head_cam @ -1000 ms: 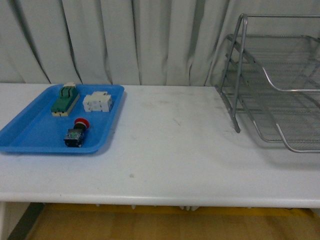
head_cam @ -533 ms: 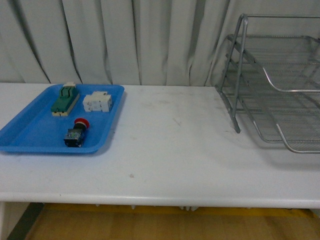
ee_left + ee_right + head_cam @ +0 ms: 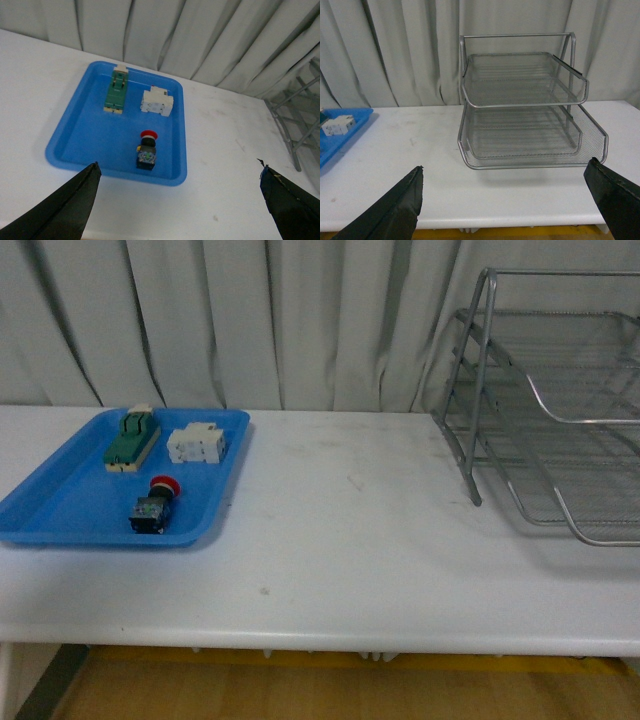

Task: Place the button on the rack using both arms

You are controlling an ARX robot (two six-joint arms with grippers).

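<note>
One button (image 3: 155, 505) lies in the near part of a blue tray (image 3: 60, 502). Its round red cap points to the back and its black-and-blue body points to the front. Two other parts lie behind it in the same tray, apart from it: one green switch (image 3: 131, 438) and one white block (image 3: 196, 444). One wire rack (image 3: 560, 420) stands on the white table (image 3: 350, 550), well apart to the right. The left gripper (image 3: 179, 170) and the right gripper (image 3: 504, 167) both have fingers spread wide, holding nothing.
</note>
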